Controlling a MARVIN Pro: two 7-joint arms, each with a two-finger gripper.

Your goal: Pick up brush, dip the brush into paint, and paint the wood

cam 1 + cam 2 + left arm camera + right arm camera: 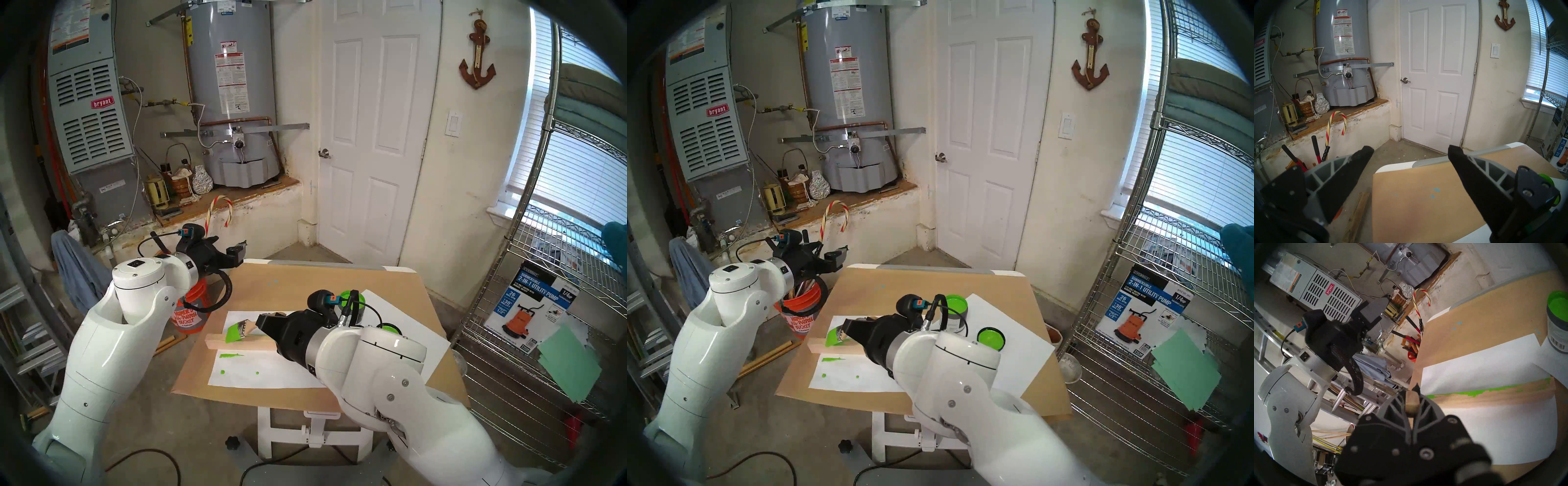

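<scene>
Bench (pixel 305 281), brown-topped: far half bare, near half under white paper sheets (pixel 271 373) carrying green smears. My left jaws (pixel 1411 152), spread wide and holding nothing, hang off the bench's far left corner over an orange bucket (pixel 190 315) lettered "HOMER'S ALL-PURPOSE BUCKET". Legible elsewhere: "bryant" on the furnace (pixel 101 102); "2-IN-1 UTILITY PUMP" on a box (pixel 529 305) in the wire rack. My right jaws (pixel 263 320) are clenched on the brush (pixel 239 330) handle, its green bristles touching the top face of the wood (pixel 237 343), which lies across the paper with green along its far edge. The paint (pixel 954 310) stands open behind my right wrist, its lid (pixel 990 338) just beside it.
</scene>
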